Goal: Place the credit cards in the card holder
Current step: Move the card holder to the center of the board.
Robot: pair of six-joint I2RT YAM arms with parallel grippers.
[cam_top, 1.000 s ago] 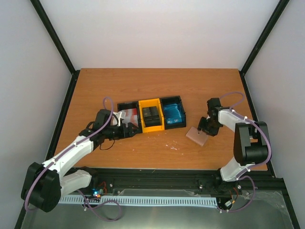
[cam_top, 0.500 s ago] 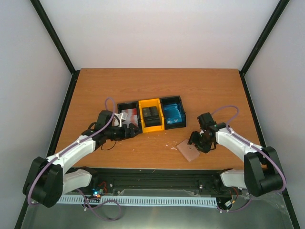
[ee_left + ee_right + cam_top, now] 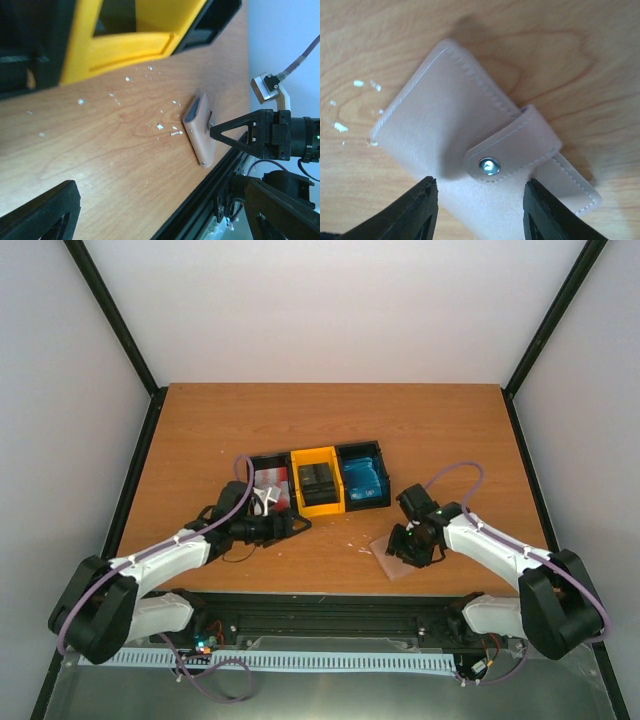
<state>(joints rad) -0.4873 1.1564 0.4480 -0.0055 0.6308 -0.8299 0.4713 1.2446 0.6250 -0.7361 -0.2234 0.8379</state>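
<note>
The closed pinkish-tan card holder [image 3: 392,560] lies flat near the table's front edge, its snap fastened. It also shows in the right wrist view [image 3: 455,135] and the left wrist view [image 3: 200,132]. My right gripper [image 3: 410,546] is open, with its fingertips [image 3: 417,207] down over the holder's top on either side of the snap. My left gripper [image 3: 296,527] is open and empty, low over bare table in front of the bins and pointing towards the holder. Red-and-white cards [image 3: 270,482], dark cards [image 3: 318,480] and blue cards [image 3: 362,477] lie in the three bins.
Three joined bins stand mid-table: a black one [image 3: 256,462], a yellow one [image 3: 322,508] and a black one [image 3: 377,452]. The yellow bin [image 3: 125,42] fills the top of the left wrist view. White flecks [image 3: 160,126] dot the wood. The black front rail [image 3: 330,602] runs just in front of the holder.
My right gripper has moved left and towards the front edge, and the card holder slid with it. My left gripper has moved right, away from the red-and-white card bin.
</note>
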